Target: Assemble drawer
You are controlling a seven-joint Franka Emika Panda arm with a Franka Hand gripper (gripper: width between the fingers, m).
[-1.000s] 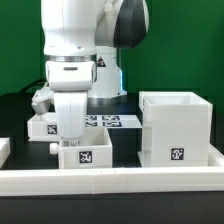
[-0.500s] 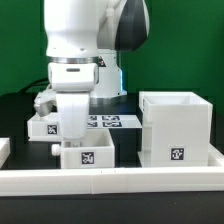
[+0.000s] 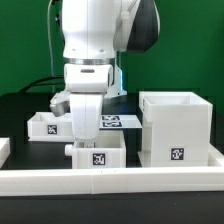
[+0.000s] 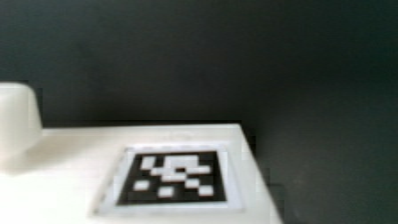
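In the exterior view my gripper (image 3: 89,140) reaches down into a small white knobbed tray (image 3: 98,155) near the front of the table and is shut on its wall. The tray's tag faces the camera and its knob points to the exterior view's left. The tall white cube housing (image 3: 175,128) stands just to the tray's right, open at the top. A second small tray (image 3: 44,125) sits behind at the left. The wrist view shows a white tagged surface (image 4: 173,175) over the dark table, and my fingers do not show there.
The long low white rail (image 3: 110,181) runs along the front edge. The marker board (image 3: 116,122) lies behind the held tray. A white block (image 3: 4,150) sits at the far left edge. A white object (image 4: 15,115) shows at the wrist view's edge.
My arm and the front tray have moved together toward the exterior view's right, closer to the housing. The back tray and the housing have not moved.
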